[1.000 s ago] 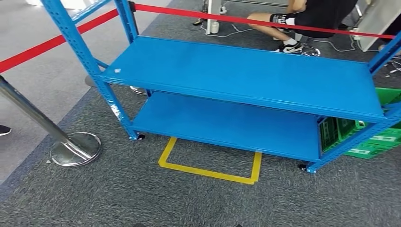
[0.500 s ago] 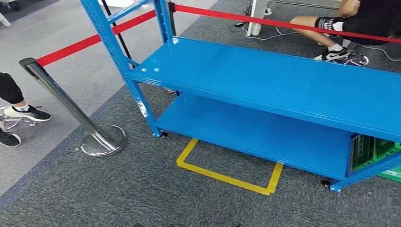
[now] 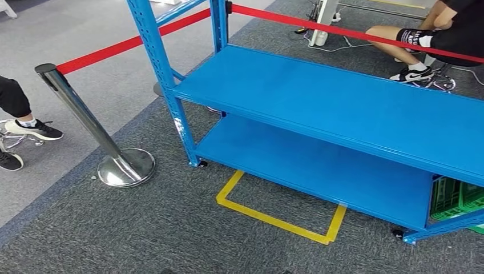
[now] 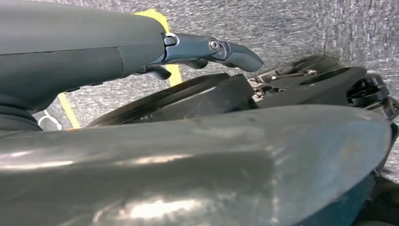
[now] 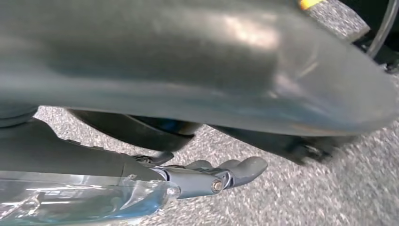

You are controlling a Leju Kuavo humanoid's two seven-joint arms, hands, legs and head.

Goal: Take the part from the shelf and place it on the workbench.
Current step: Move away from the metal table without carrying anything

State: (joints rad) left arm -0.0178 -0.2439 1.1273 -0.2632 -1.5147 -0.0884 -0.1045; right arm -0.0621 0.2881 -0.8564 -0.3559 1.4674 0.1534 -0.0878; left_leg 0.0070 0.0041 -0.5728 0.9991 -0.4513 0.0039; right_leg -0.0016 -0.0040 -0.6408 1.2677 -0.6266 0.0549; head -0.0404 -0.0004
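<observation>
Since the earlier frames the whole head view is shifted: the camera is turned leftward, so the blue shelf (image 3: 342, 108) is seen further right in the picture and the chrome stanchion (image 3: 100, 134) with its round base is brought fully into view at the near left. The things themselves are not seen to be displaced.

The shelf's two blue decks are seen bare; the part to be taken cannot be made out on them. Green crates stand on the floor beyond the right end of the shelf. A yellow tape rectangle (image 3: 279, 211) is marked on the grey carpet just in front of the shelf. A red barrier belt (image 3: 114, 48) is stretched from the stanchion past the shelf's far side. A seated person's leg and shoe (image 3: 414, 71) are seen at the far right, and another person's shoes (image 3: 31, 130) at the left edge.

In the left wrist view the left robot hand (image 4: 207, 49) is held over the carpet with fingers extended and nothing grasped. In the right wrist view the right robot hand (image 5: 211, 176) is likewise extended above the carpet, holding nothing.
</observation>
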